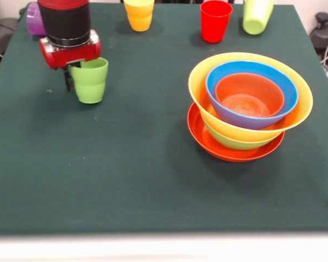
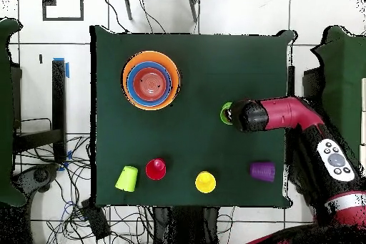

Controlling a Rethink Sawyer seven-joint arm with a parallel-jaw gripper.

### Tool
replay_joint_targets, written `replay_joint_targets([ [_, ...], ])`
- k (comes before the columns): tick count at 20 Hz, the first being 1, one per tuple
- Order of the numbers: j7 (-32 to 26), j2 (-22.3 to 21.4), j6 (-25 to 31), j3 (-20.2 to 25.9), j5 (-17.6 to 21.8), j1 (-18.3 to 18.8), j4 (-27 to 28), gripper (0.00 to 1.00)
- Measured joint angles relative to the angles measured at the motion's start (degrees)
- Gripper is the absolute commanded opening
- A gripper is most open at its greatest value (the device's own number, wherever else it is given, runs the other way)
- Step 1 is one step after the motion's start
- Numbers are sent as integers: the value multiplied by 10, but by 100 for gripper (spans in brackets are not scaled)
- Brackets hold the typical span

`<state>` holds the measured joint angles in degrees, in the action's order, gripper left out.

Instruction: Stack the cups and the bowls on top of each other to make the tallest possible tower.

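Entry, ordered near to far in the front view.

Bowl pile [image 1: 249, 106]: recorded nearest, on the right half of the green surface [image 1: 126, 180]. A wide red-orange bowl [image 1: 218, 147] lay at the bottom, a green bowl [image 1: 235, 143] on it, then the large orange-yellow bowl [image 1: 295, 109], a blue bowl [image 1: 279, 87] and a small orange bowl [image 1: 246, 95], each nested in the one below, mouths upward.

Light green cup [image 1: 89, 81]: stood upright, mouth up, on the left half, well apart from the pile.

Tool [image 1: 72, 73]: was set down just beside this cup's left flank, one dark finger seen against the wall. Whether the cup was clamped could not be told; the other finger was hidden.

Governing relation: the pile lay to the right of the tool and somewhat nearer the camera, so a carry across the open middle of the surface was judged to be called for.

Far row: a purple cup [image 1: 35, 21] lying on its side behind the arm, a yellow cup [image 1: 139, 14], a red cup [image 1: 215, 21] and a second light green cup [image 1: 257, 16], tilted.
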<state>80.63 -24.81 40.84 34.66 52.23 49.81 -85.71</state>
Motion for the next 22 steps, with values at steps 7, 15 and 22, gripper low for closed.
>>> replay_joint_targets([
  [7, 0, -37, 49, -22, -49, -89, 0, 0],
  [15, 7, -74, 174, -31, -135, -229, 5, 0],
  [22, 11, -93, 213, -45, -157, -307, 5, 0],
])
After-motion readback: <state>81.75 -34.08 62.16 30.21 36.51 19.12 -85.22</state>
